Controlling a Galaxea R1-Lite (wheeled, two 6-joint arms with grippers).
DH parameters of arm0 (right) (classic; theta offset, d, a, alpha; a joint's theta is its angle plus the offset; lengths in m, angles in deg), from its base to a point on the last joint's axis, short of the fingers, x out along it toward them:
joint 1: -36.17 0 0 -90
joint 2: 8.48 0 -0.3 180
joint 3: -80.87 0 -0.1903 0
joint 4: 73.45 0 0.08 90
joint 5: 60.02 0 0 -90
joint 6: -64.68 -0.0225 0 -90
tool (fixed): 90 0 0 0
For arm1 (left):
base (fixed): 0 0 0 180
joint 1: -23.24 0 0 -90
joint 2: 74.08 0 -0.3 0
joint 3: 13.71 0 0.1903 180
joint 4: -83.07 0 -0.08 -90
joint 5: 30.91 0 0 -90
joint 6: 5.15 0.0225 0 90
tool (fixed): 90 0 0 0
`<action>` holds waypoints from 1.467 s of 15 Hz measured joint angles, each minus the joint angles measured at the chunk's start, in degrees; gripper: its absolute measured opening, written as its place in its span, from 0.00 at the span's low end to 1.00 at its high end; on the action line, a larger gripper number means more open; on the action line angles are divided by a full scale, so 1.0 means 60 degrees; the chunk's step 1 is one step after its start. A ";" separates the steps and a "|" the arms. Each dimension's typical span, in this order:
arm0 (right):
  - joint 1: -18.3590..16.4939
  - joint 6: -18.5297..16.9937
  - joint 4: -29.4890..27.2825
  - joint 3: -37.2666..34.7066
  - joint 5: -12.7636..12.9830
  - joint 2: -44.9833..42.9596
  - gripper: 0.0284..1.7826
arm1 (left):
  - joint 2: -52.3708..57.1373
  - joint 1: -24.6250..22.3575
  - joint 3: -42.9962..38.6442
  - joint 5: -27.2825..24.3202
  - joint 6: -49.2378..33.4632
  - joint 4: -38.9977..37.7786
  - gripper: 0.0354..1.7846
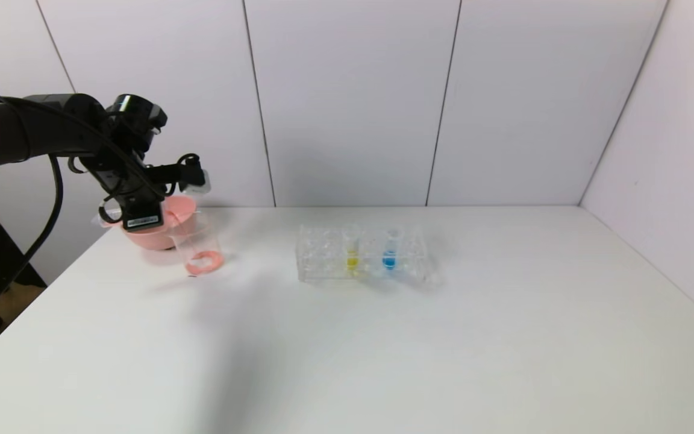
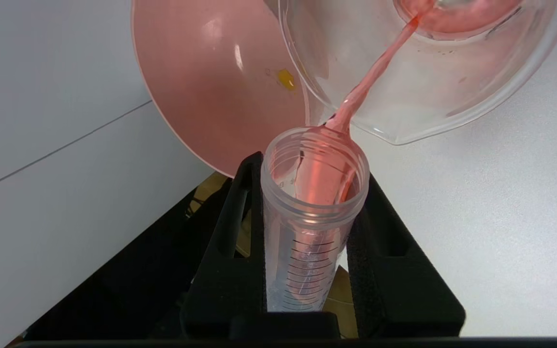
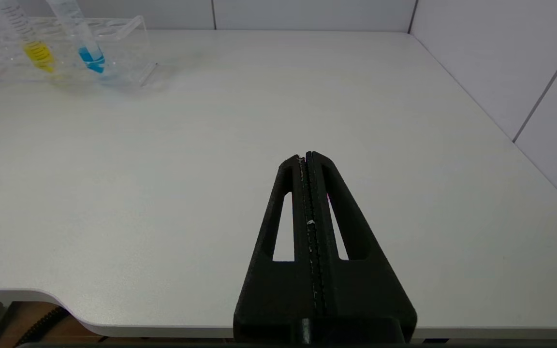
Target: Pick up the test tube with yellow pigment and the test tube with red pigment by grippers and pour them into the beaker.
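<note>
My left gripper (image 1: 187, 176) (image 2: 310, 169) is shut on the test tube with red pigment (image 2: 307, 241) and holds it tipped above the beaker (image 1: 199, 250). In the left wrist view a thin red stream runs from the tube's mouth into the beaker (image 2: 452, 96), where red liquid lies at the bottom. The test tube with yellow pigment (image 1: 352, 250) (image 3: 36, 48) stands upright in the clear rack (image 1: 323, 259). My right gripper (image 3: 306, 157) is shut and empty over the table's near right part, out of the head view.
A pink bowl (image 1: 151, 232) (image 2: 211, 96) stands just behind the beaker at the table's far left. A tube with blue liquid (image 1: 390, 253) (image 3: 90, 53) stands in the rack beside the yellow one. White walls close the back and right.
</note>
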State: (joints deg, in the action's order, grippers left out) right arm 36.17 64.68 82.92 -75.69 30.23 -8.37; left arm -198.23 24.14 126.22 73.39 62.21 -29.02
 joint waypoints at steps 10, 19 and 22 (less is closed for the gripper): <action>0.0000 0.0000 0.0000 0.0004 0.0000 0.0000 0.05 | 0.0039 0.0124 0.0000 0.0240 0.0022 0.0022 0.26; 0.0000 0.0000 0.0000 0.0004 0.0000 0.0000 0.05 | 0.0075 0.0313 0.0000 0.0331 0.0063 0.0041 0.26; 0.0000 0.0000 0.0000 0.0004 0.0004 0.0000 0.05 | 0.0083 0.0358 0.0000 0.0502 0.0095 0.0049 0.26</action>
State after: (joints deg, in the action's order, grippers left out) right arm 36.17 64.68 82.92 -75.66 30.25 -8.37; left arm -197.73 26.29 126.22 76.40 62.79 -28.73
